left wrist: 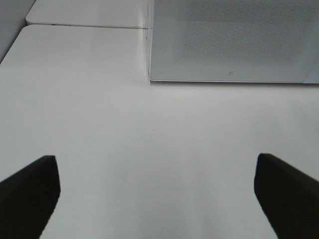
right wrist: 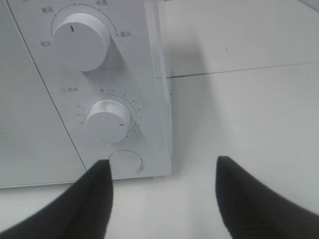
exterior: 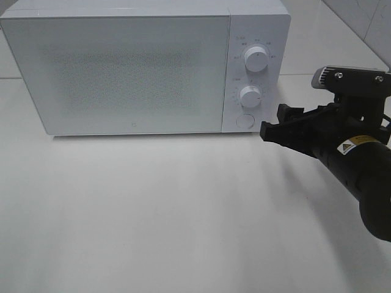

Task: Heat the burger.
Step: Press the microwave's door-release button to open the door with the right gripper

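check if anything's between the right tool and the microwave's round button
Nothing visible does. The right tool sits just in front of the round button, jaws apart, with nothing in the gap. The microwave door is shut and hides the inside.

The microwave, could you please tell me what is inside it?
The microwave is closed, and its speckled door shows nothing through, so the interior and any contents are hidden from all views.
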